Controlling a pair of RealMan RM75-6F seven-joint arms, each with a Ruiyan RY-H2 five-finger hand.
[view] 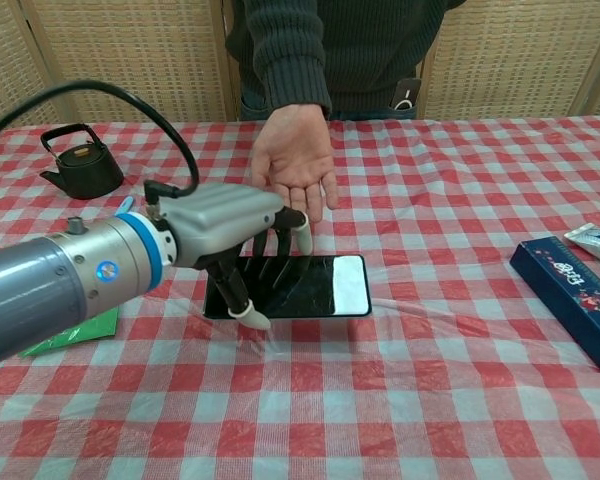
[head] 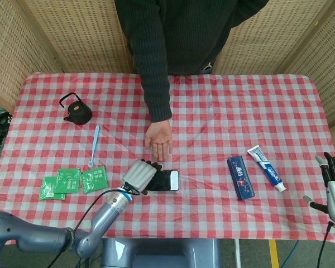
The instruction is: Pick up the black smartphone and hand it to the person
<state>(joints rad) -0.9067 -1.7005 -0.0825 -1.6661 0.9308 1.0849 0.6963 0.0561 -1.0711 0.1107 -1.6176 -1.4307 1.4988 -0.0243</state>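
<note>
Chest view shows the left robot hand (view: pixel 232 232) grasping the glossy, flat black smartphone (view: pixel 310 287), its screen reflecting light.

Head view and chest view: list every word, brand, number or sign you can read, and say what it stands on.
No text can be read in either view.
Toothpaste tube: blue and white print, too small to read.
Dark blue box: pale and red markings, too blurred to read.
Green packets: print too small to read.
Black smartphone: screen shows only glare.
</note>
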